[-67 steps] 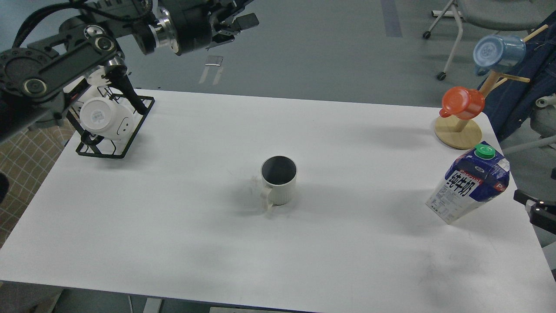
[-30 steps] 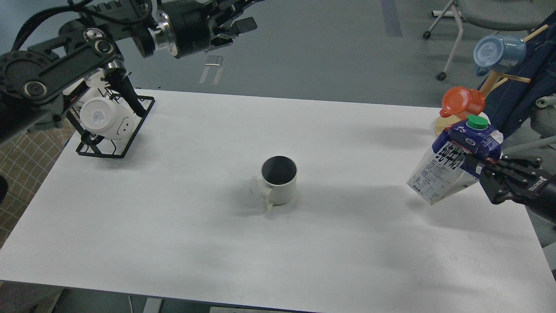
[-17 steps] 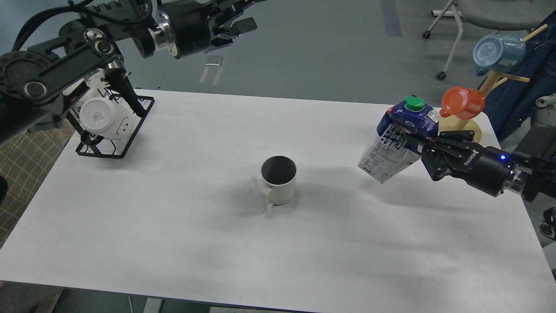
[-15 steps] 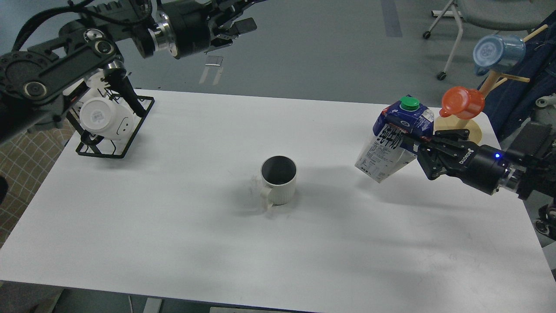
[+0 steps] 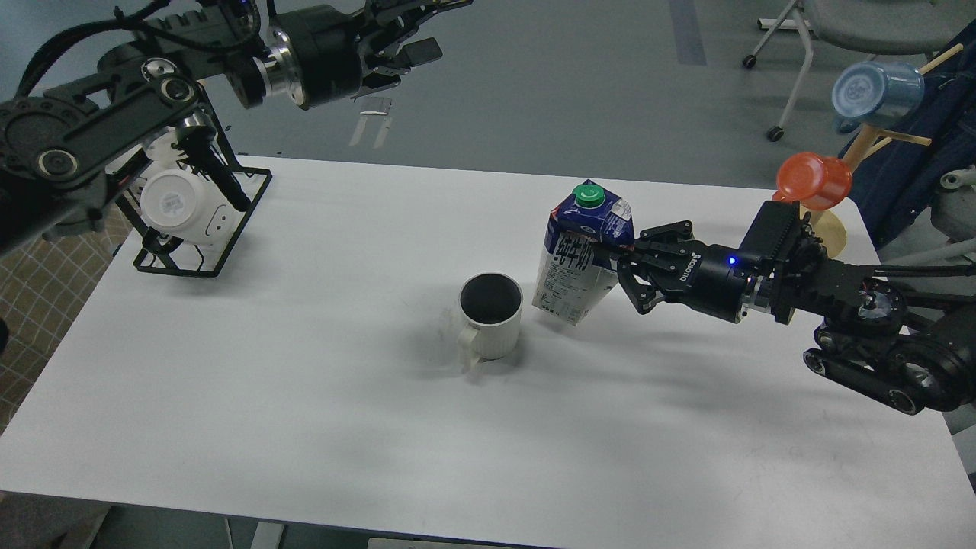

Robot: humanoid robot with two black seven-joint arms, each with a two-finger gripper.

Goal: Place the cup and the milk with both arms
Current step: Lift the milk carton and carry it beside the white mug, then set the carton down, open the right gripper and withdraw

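The cup [image 5: 491,314], a cream ribbed mug with a dark inside, stands upright at the table's middle, handle toward me. The milk [image 5: 576,263], a blue and white carton with a green cap, is just right of the cup, tilted slightly. My right gripper [image 5: 621,263] is shut on the milk from its right side. Whether the carton's base touches the table I cannot tell. My left gripper [image 5: 408,34] is high beyond the table's far left edge, fingers apart and empty.
A black wire rack [image 5: 200,221] with smooth white mugs [image 5: 183,206] sits at the far left corner. A wooden cup tree [image 5: 827,229] at the far right holds an orange cup [image 5: 813,180] and a blue cup [image 5: 873,89]. A chair [image 5: 854,23] stands beyond.
My right gripper took the milk at the table's right edge and carried it left to beside the cup. The cup has not moved. The left arm barely shifted.
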